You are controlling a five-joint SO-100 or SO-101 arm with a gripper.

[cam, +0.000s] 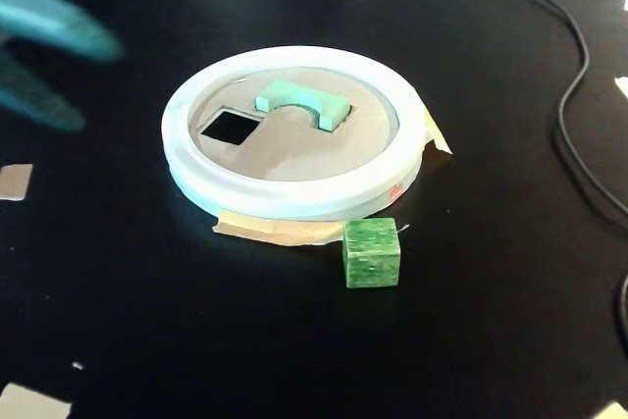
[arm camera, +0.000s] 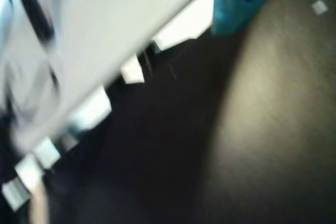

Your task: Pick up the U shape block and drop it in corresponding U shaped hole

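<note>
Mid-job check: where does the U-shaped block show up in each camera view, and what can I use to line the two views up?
Wrist view: the U-shaped block is not recognisable; the picture is badly blurred.
Fixed view: the U-shaped block lies above centre, on the brown disc inside the white ring.
Shared landmark: the black table.

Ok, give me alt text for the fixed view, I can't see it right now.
A mint U block lies on the brown top of a white-rimmed round board, in a curved opening, with a square hole to its left. A green cube sits on the black table just in front. The teal tool is a blur at upper left, clear of the board.
</note>
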